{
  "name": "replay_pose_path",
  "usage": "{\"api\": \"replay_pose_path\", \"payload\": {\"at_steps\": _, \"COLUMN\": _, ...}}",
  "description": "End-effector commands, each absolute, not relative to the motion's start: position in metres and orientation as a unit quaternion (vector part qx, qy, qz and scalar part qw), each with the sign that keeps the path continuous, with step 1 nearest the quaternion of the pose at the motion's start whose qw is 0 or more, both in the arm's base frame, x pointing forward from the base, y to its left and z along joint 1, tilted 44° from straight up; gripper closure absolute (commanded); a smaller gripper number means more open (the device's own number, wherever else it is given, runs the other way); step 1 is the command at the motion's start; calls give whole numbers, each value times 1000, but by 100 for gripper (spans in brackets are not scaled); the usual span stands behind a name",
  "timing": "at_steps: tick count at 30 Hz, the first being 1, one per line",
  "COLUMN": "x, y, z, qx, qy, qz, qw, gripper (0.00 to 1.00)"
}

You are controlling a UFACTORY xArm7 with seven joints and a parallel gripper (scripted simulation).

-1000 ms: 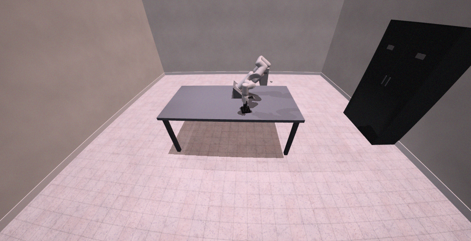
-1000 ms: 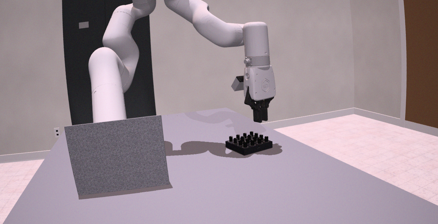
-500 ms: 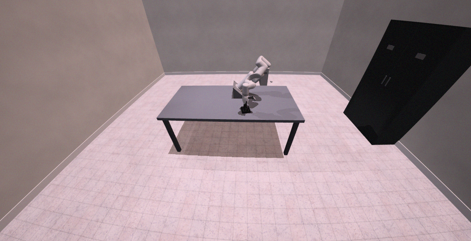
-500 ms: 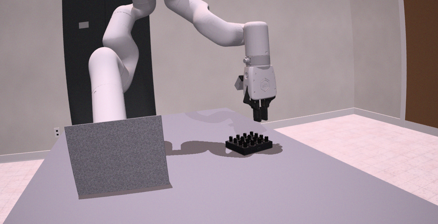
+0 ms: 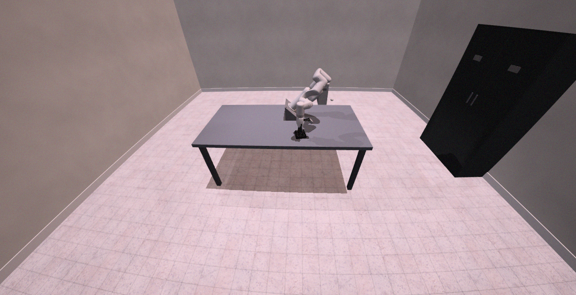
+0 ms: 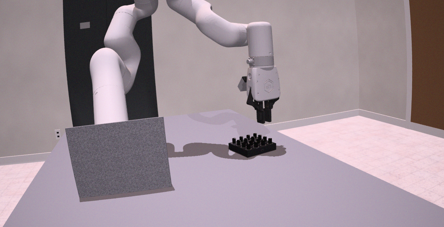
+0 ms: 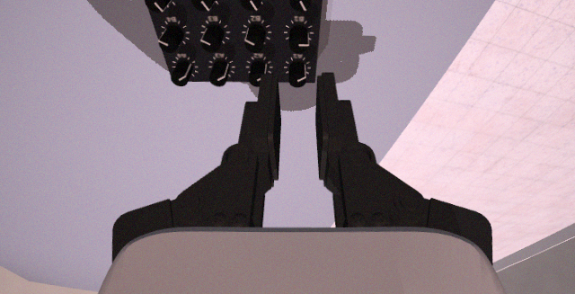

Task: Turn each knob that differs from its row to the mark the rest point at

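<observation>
Top view: knob box (image 5: 299, 133) mid-frame on table (image 5: 241, 128), details too small.
Exterior: gripper (image 6: 264, 120) hangs above the box's upper-right side, apart.
Wrist: fingers narrowly parted, holding nothing. Risk: descending off-centre could nudge a neighbouring knob.

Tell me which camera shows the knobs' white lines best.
The wrist view: three rows of the knob box show from above, each line readable. The exterior view shows the box small and side-on; the top view shows only a dark speck.
</observation>
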State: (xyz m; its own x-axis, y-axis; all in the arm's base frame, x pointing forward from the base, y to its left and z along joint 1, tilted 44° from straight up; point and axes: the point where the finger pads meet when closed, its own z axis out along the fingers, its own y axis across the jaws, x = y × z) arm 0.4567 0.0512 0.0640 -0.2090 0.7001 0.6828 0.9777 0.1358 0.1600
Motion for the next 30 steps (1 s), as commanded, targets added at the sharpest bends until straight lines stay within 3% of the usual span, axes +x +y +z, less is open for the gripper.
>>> {"api": "replay_pose_path", "payload": {"at_steps": 1, "x": 458, "y": 49, "z": 65, "qx": -586, "qy": -717, "qz": -301, "qw": 229, "gripper": 81}}
{"api": "replay_pose_path", "payload": {"at_steps": 30, "x": 458, "y": 55, "z": 60, "qx": -586, "qy": -717, "qz": -300, "qw": 229, "gripper": 81}}
